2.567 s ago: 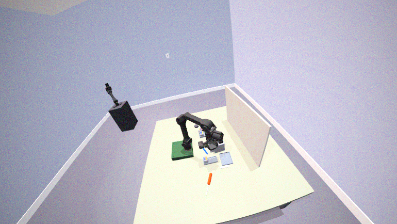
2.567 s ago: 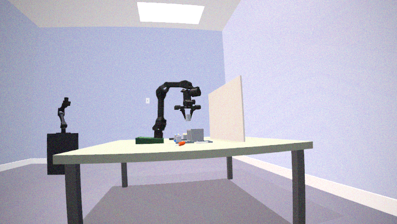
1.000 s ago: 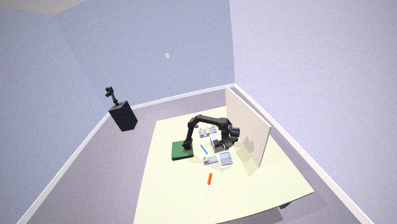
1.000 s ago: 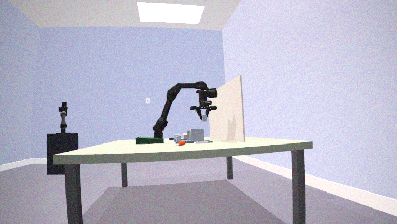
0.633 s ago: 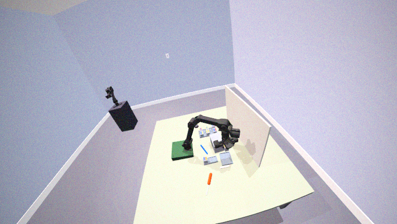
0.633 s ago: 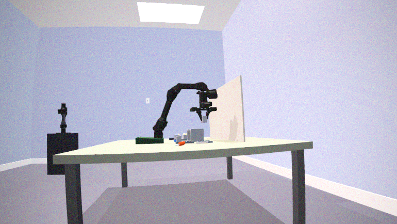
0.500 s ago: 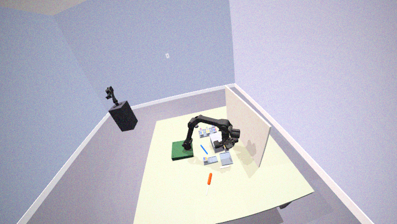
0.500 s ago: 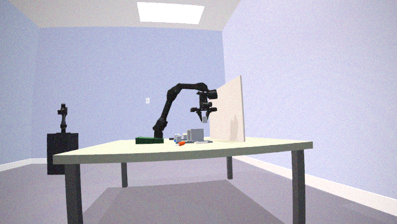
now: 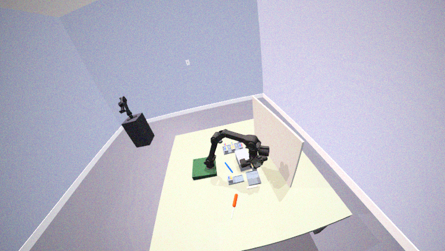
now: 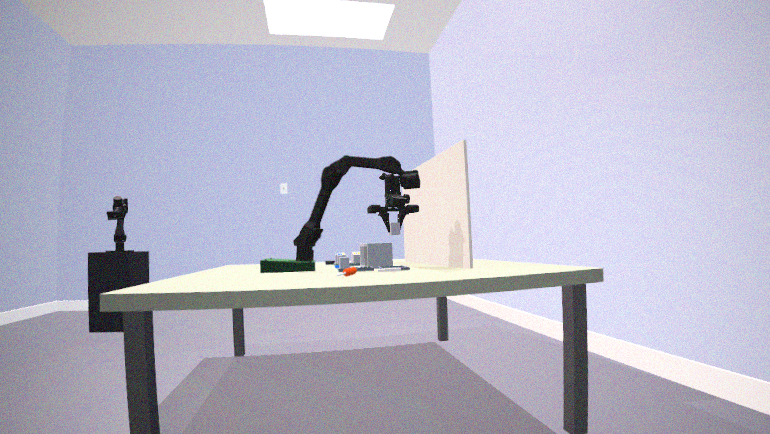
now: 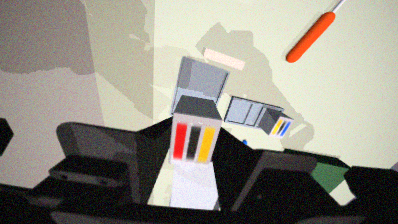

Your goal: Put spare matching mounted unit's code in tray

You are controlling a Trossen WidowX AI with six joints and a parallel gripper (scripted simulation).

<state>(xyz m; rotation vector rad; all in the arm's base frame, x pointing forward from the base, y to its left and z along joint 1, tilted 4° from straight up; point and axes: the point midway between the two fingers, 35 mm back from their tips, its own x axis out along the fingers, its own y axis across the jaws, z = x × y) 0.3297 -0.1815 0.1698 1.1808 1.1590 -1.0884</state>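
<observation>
Jaws clamped on spare (image 11: 195, 141) (red-black-yellow stripes), held high above grey tray (image 11: 200, 82); tray interior bare.

I read the gripper (image 11: 192, 165) as matt black plastic, clamped on a spare (image 11: 195, 142) with a smooth pale grey shell and flat red, black and yellow stripes. Counter (image 9: 280, 218): matt cream, no gloss. Tray (image 11: 200, 82): smooth dull grey. Screwdriver (image 11: 310, 37) handle looks like smooth orange plastic. Upright panel (image 10: 439, 210): matt beige board.
</observation>
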